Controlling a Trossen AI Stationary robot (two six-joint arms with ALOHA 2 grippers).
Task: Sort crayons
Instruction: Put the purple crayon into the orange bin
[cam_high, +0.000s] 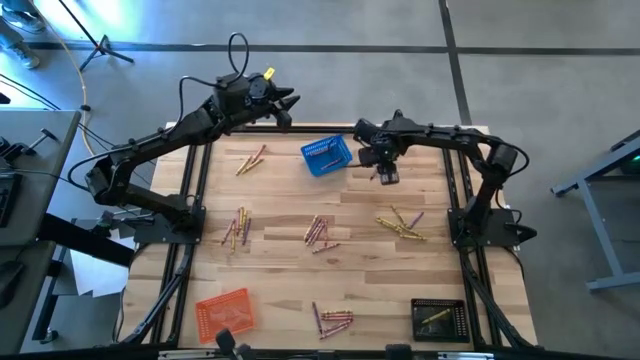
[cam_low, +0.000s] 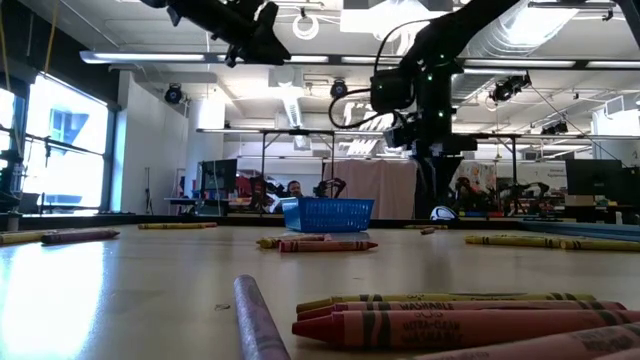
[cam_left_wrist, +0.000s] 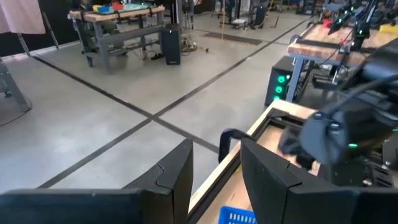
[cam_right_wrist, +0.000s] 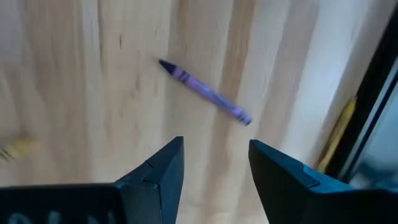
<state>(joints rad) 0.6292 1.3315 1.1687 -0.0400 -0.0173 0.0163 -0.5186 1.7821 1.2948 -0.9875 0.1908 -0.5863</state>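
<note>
Several loose clusters of crayons (cam_high: 318, 231) lie scattered over the pale wooden desk (cam_high: 280, 280), thin paper-wrapped sticks in yellow, red, pink, orange and purple, some crossing one another in small heaps. Three mesh baskets sit at the edges to receive them: a blue basket (cam_high: 326, 156) at the far middle, an orange basket (cam_high: 223, 310) at the near left, and a black basket (cam_high: 438, 320) at the near right, which already holds a yellowish crayon or two. That spread suggests one colour family per basket, with most of the sorting not yet done.

The right gripper (cam_high: 386, 174) hangs above the desk just beside the blue basket, its jaws open and empty. Straight under it, in the right wrist view, a single purple crayon (cam_right_wrist: 205, 92) lies flat on the wood grain, slanted across the boards and clear of the fingers; it rests on the desk, not in any basket. My guess is that it is either the next pick or a missed drop, and I cannot tell which.

The left gripper (cam_high: 283, 103) waits raised at the desk's far-left edge, jaws parted with nothing between them, looking out over the grey concrete floor (cam_left_wrist: 112, 124).

The desk is smooth planked timber in a dark metal frame.
</note>
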